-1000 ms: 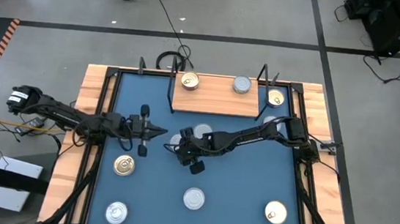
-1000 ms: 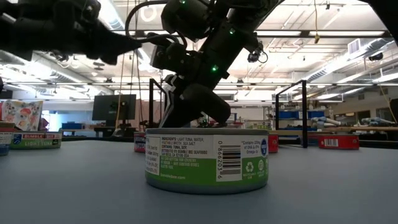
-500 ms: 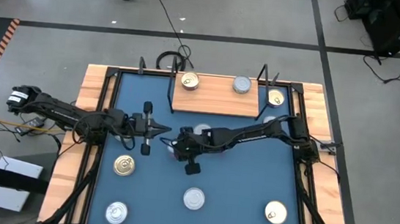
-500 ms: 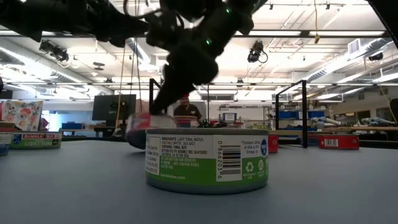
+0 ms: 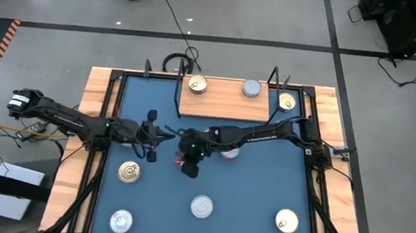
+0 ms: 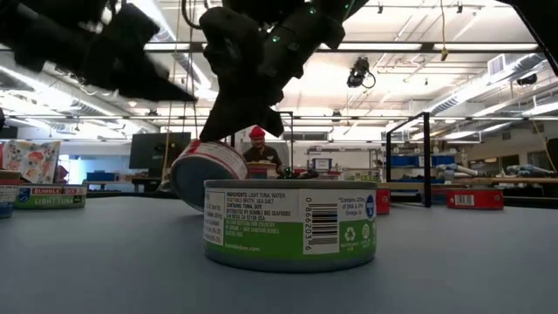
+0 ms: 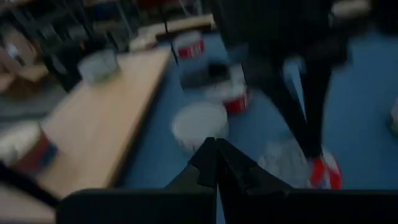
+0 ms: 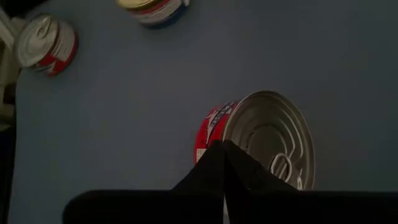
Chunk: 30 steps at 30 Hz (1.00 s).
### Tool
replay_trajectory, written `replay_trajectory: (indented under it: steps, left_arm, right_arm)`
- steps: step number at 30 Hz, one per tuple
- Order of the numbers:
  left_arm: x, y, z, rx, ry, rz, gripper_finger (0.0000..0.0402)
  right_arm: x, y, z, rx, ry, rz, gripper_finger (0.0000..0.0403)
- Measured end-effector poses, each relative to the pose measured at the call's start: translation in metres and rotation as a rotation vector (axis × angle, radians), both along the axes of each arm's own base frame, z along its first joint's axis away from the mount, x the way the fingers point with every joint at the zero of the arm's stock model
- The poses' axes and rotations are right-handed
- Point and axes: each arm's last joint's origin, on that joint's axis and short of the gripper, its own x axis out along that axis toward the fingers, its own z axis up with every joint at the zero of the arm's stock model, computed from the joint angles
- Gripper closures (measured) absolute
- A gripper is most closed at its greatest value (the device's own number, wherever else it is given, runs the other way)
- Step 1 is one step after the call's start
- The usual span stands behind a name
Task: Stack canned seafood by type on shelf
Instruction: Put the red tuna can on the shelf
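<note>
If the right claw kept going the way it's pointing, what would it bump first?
Probably the red-sided tin, tipped up right at the shut right claw. Whether they already touch is unclear.

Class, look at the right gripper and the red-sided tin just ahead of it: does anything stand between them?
Nothing visible does. The right gripper, shut, has its tips right at the rim of the tilted red-sided tin, apparently touching it, with only bare blue table around.
</note>
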Motion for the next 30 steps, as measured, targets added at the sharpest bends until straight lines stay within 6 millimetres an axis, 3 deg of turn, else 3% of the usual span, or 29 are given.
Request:
replay_trajectory:
  steps: [9,17,30]
  left_arm:
    - [-0.019,0.002,-0.037,-0.089,-0.023,0.029,0.0397]
    - [-0.019,0.002,-0.036,-0.142,-0.057,0.025,0.0397]
    - [-0.018,0.001,-0.036,-0.173,-0.060,0.006,0.0397]
  right_arm:
    - [-0.001,-0.030,-0.001,0.119,0.036,-0.077,0.0400]
    - [-0.002,-0.045,0.001,0.316,0.065,-0.087,0.0400]
    - [-0.014,-0.073,-0.016,0.339,0.126,-0.146,0.0400]
